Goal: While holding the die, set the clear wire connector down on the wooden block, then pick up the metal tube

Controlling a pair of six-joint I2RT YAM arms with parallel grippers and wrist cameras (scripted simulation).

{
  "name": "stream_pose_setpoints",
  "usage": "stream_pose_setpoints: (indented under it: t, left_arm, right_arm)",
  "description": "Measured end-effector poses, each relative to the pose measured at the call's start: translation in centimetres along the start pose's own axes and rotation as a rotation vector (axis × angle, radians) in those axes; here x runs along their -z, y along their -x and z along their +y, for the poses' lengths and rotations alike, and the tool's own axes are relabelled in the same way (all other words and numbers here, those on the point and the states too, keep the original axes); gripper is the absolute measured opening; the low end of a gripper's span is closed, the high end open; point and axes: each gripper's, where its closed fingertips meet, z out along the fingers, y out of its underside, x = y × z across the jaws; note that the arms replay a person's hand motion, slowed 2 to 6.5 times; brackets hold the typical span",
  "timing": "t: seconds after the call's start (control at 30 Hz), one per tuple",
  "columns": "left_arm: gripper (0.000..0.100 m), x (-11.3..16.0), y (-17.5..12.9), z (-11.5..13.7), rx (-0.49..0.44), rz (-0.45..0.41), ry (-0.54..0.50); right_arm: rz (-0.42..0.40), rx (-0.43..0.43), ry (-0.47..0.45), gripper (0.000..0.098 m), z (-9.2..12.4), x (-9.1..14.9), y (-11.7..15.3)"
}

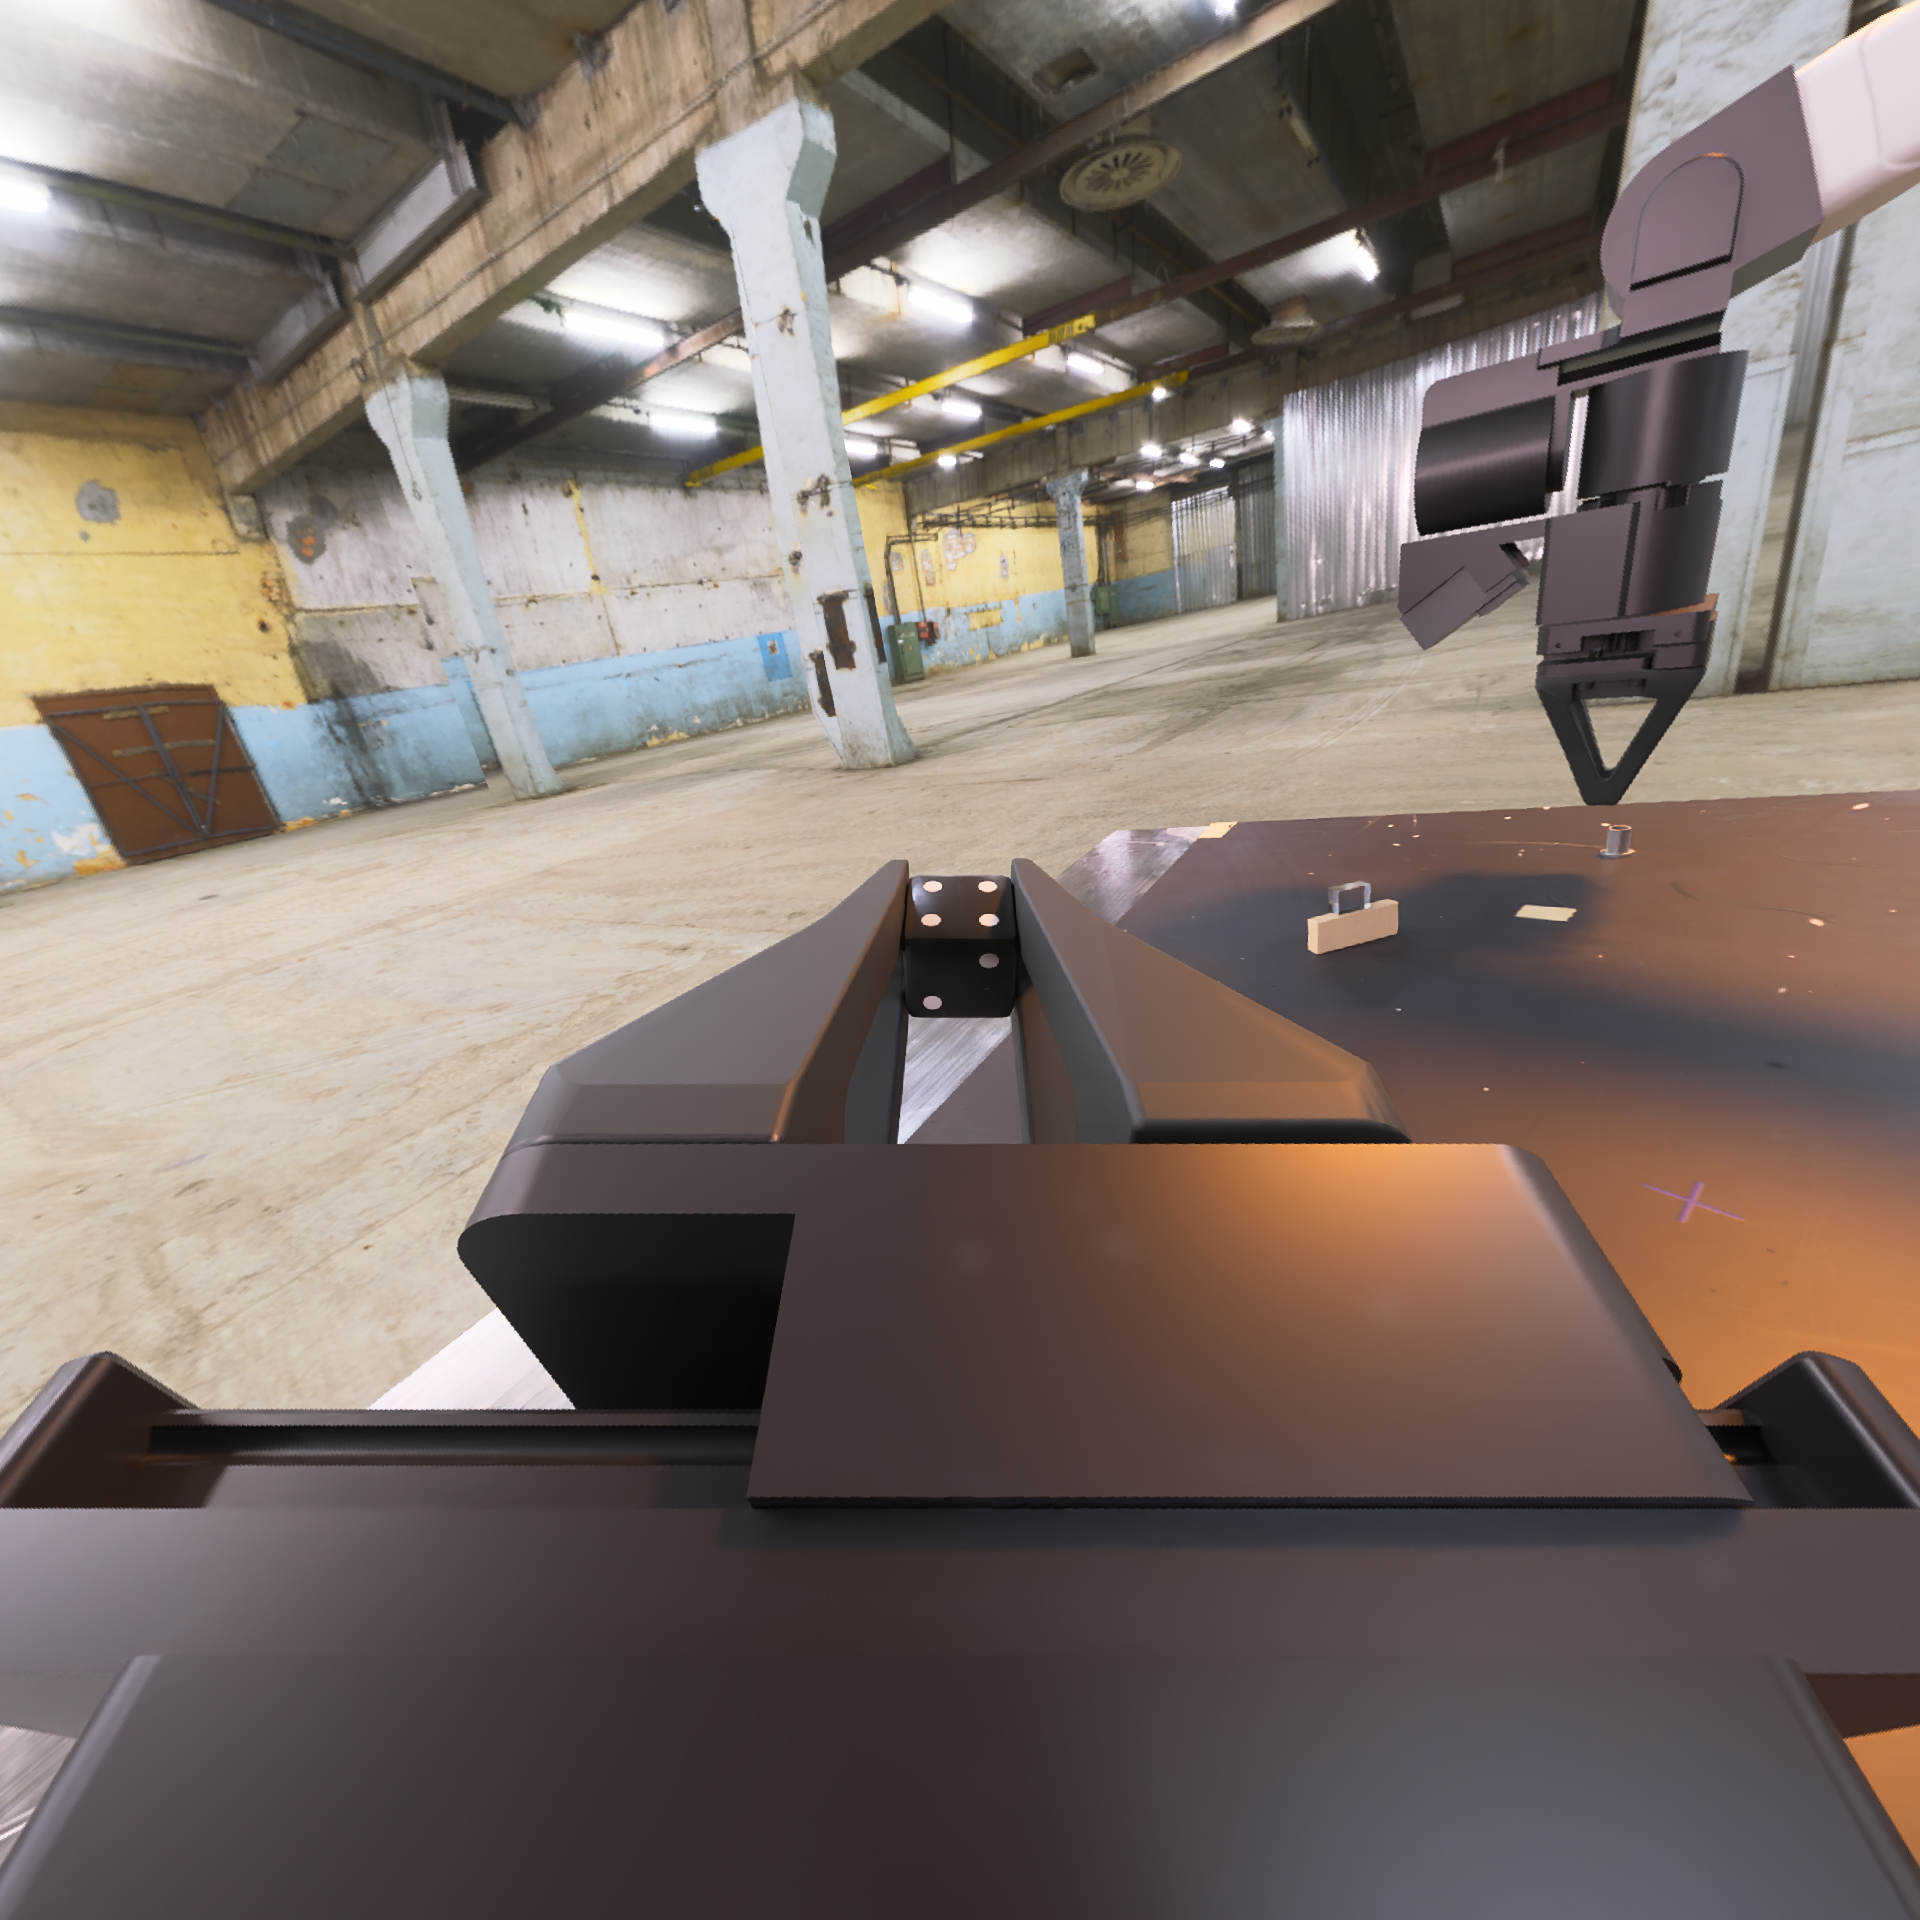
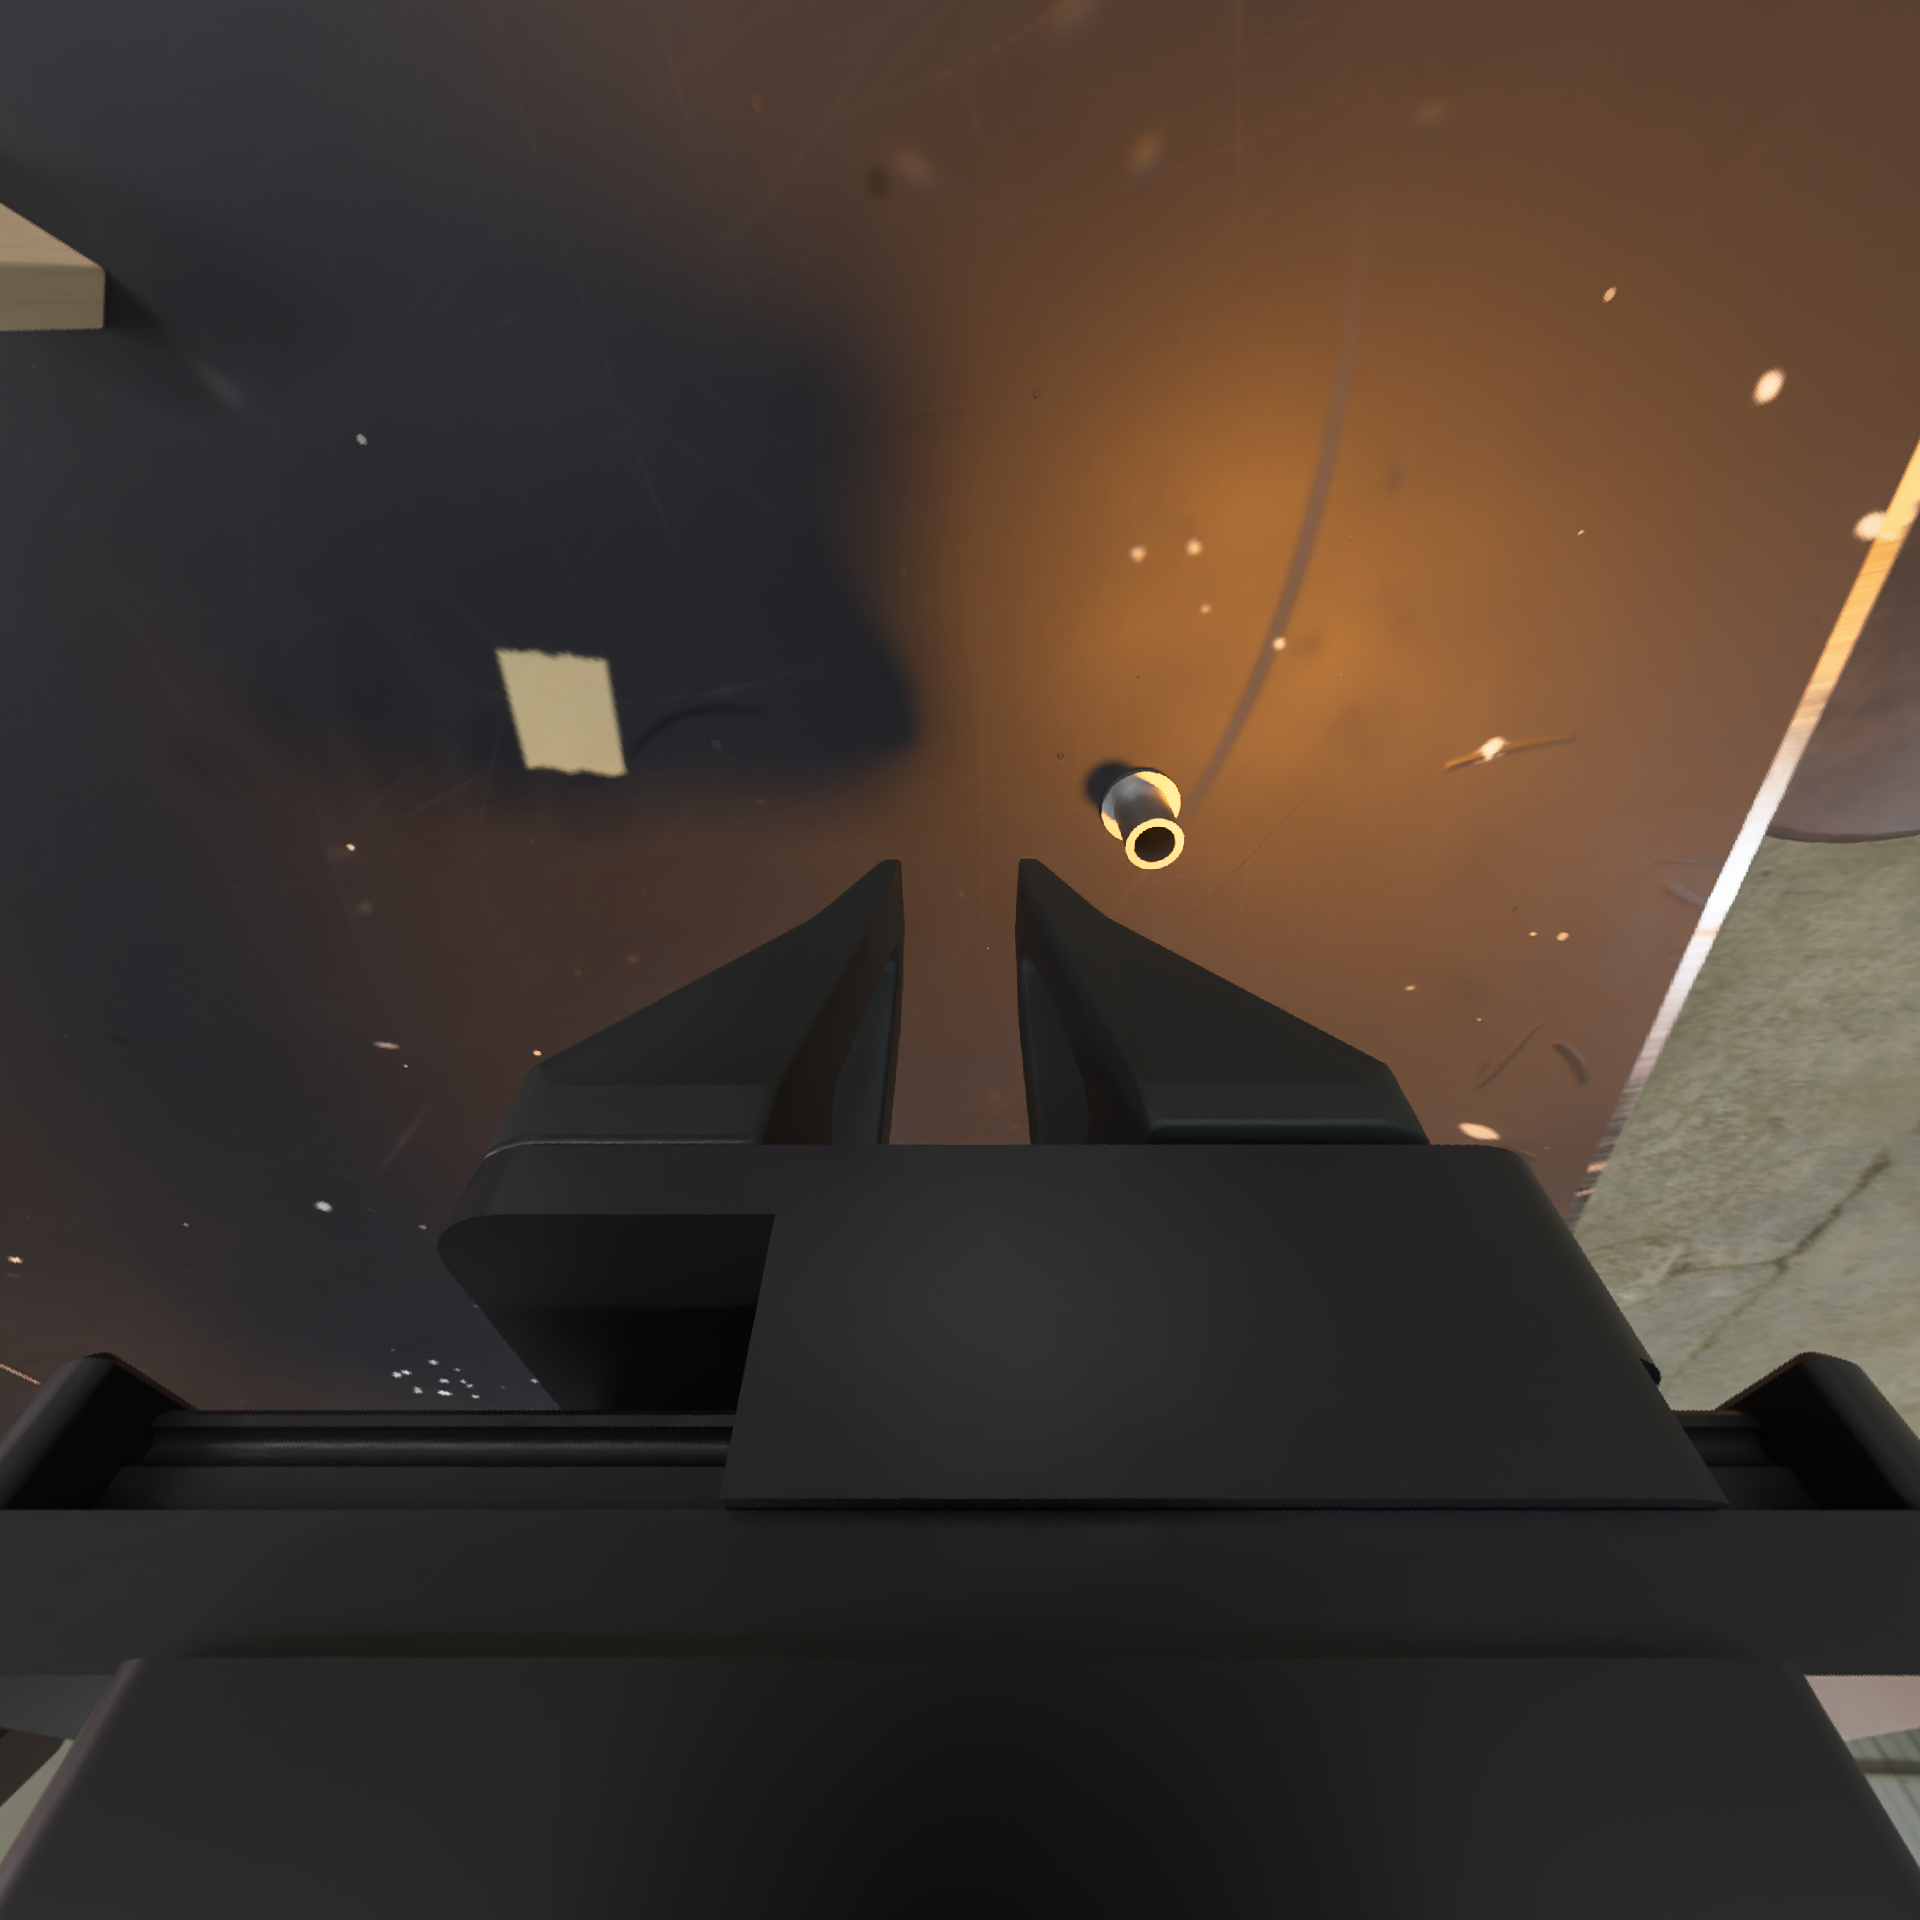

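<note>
The right end effector (image 2: 959, 864) hangs above the tabletop (image 2: 1351, 468) with empty air between its parted fingers, and the upright metal tube (image 2: 1141, 819) stands just ahead and to one side with bare surface all round it. A flat tan patch (image 2: 561, 712) lies well apart and raises no barrier, while the wooden block (image 1: 1351, 925) carrying the clear wire connector (image 1: 1351, 894) stands farther off. The left end effector (image 1: 959, 868) has its gap filled by the die (image 1: 958, 945) near the tabletop's edge.
</note>
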Motion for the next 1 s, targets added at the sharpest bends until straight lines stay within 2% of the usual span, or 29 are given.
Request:
stream_pose_setpoints:
  t: [0.1,0.2,0.33,0.4,0.53,0.7,1.0]
  left_arm:
    - [0.016,0.0,0.0,0.0,0.001,0.0,0.0]
    - [0.016,0.0,0.0,0.0,0.002,0.0,0.0]
    - [0.016,0.0,0.0,0.0,0.004,0.0,0.0]
    - [0.016,0.0,0.0,0.0,0.006,0.0,0.0]
    - [0.016,0.0,0.0,0.0,0.009,0.0,0.0]
    - [0.016,0.0,0.0,0.0,0.016,0.0,-0.001]
    - [0.016,-0.1,0.0,0.0,0.022,0.001,-0.002]
  right_arm:
    - [0.024,0.021,0.013,0.0202,-0.1,0.5,0.0]
    - [0.033,0.01,0.037,0.0262,0.0,0.5,0.0]
    - [0.002,-0.081,0.058,0.0396,0.1,-0.1,0.0]
    - [-0.021,-0.136,0.06,0.0427,0.2,-0.5,-0.2]
    - [-0.065,-0.205,0.06,0.0439,0.5,-1.2,-0.9]
    - [-0.085,-0.219,0.044,0.044,0.8,-1.4,-1.7]
    - [-0.11,-0.264,-0.042,0.0434,0.1,-1.3,-2.5]
